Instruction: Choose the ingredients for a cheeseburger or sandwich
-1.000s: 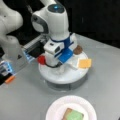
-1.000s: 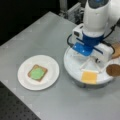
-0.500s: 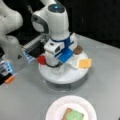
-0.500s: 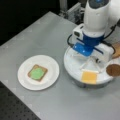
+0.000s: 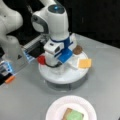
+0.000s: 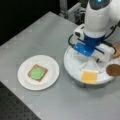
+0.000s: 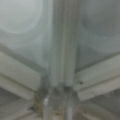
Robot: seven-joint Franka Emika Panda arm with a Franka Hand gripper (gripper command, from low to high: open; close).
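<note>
White sectioned round tray (image 5: 62,75) (image 6: 75,67) sits on the grey table (image 5: 105,82) (image 6: 37,32), raised on a short base, with low white ridges splitting it into compartments. In it: an orange cheese square (image 5: 84,63) (image 6: 89,77) lying flat near the rim, a dark brown round patty (image 5: 77,49) (image 6: 113,70) in the neighbouring compartment, and a red round disc (image 5: 41,60) at the tray's left edge in a front view, partly hidden behind the arm. At a front view's right edge a tan piece (image 6: 117,50) shows at the tray's far side, mostly cut off. The gripper (image 5: 58,67) (image 6: 87,61) hangs low over the tray's middle, nearest the central ridges; its fingers are hidden under the white and blue wrist body in both front views. Wrist view shows only the tray's ridges (image 7: 62,50) meeting at a hub, very close; whether the fingers are parted or closed cannot be told. Well apart from the tray, a plain white round plate (image 5: 57,107) (image 6: 50,65) holds the started sandwich: one tan-brown bread square (image 5: 67,112) (image 6: 37,73) lying flat near the plate's middle, with a green lettuce piece (image 5: 74,116) (image 6: 37,74) resting on top and the bread's edge showing around it.
</note>
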